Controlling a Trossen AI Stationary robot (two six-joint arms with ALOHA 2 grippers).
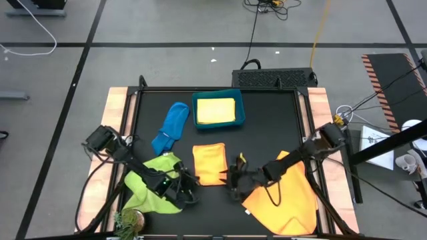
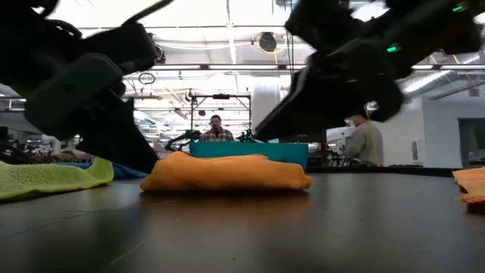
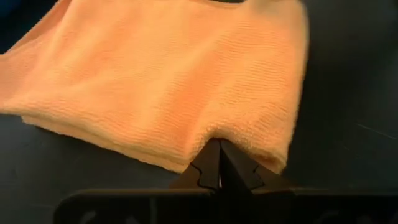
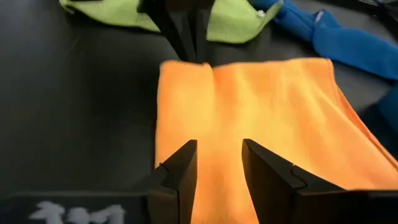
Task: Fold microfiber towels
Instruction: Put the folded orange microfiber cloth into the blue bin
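A folded orange towel (image 1: 209,163) lies flat on the black table at its middle near part; it also shows in the low view (image 2: 227,173). My left gripper (image 1: 194,181) is shut at the towel's left near corner. My right gripper (image 4: 217,163) is open over the towel's right edge, one finger on each side of a stretch of cloth. A second orange towel (image 1: 285,199) lies spread under my right arm. A lime green towel (image 1: 152,190) lies under my left arm. A blue towel (image 1: 171,125) lies bunched at the far left. A yellow towel (image 1: 215,110) lies in the teal bin (image 1: 239,121). My left gripper pinches the folded orange towel's edge near a corner (image 3: 233,134) between its two fingertips, coming steeply down from the table's left. Several layers show at that edge, and the cloth puckers around the tips. The towel lies flat on the table. My right gripper's open fingers (image 4: 181,163) stand over the towel's right edge (image 4: 217,124); I cannot tell whether they touch the cloth.
The teal bin stands at the table's far middle. A small potted plant (image 1: 129,221) sits at the near left edge. Wooden strips (image 1: 115,107) border the table at left and right. People (image 2: 217,130) show in the room beyond.
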